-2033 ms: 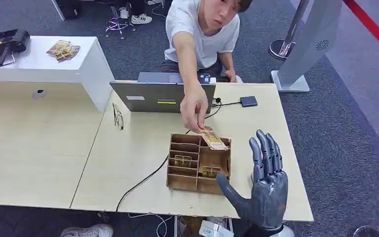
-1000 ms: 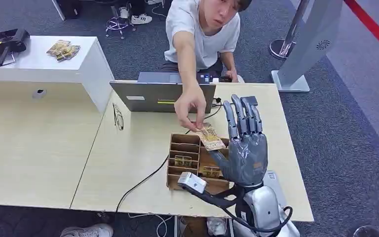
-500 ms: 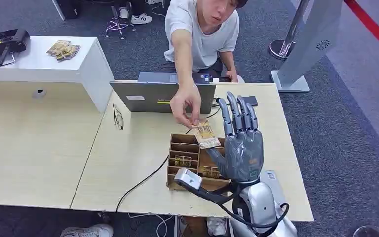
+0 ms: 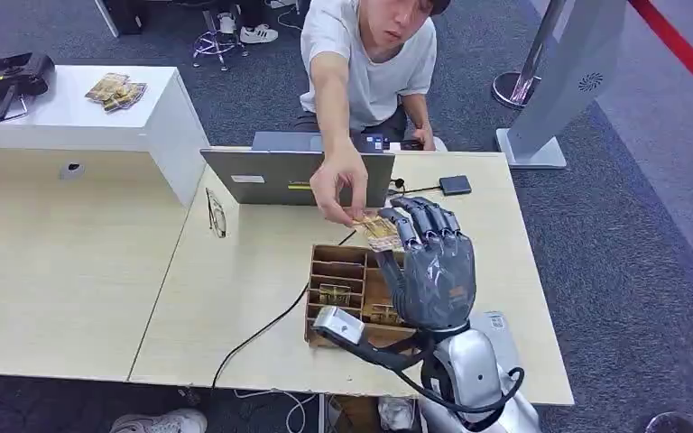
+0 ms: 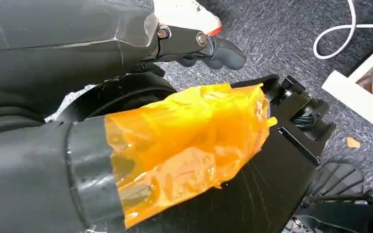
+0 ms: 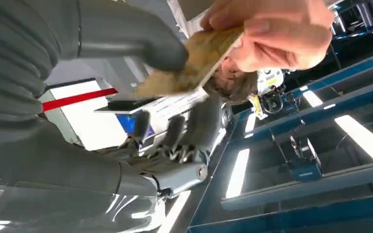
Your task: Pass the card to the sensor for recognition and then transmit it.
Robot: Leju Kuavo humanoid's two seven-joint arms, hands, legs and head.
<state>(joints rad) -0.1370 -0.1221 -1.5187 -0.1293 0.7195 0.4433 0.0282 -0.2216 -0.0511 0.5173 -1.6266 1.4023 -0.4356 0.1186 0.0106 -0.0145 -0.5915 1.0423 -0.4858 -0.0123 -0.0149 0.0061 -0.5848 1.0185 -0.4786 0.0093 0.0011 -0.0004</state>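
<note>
Head view: the grey, dark-fingered right hand [image 4: 431, 271] is raised above the compartmented wooden organiser box [image 4: 338, 298], fingers curling over the tan printed card [image 4: 378, 232]. The card sits above the box's far edge, pinched at its far end by the person's hand [image 4: 341, 185] — behind it stands the grey laptop [image 4: 280, 177].

Left wrist view: the left hand [image 5: 209, 46] is open near the grey carpet; whether it holds anything cannot be told.

Right wrist view: the thick thumb presses the card's face — the person's fingers [image 6: 272, 34] grip the opposite end.
</note>
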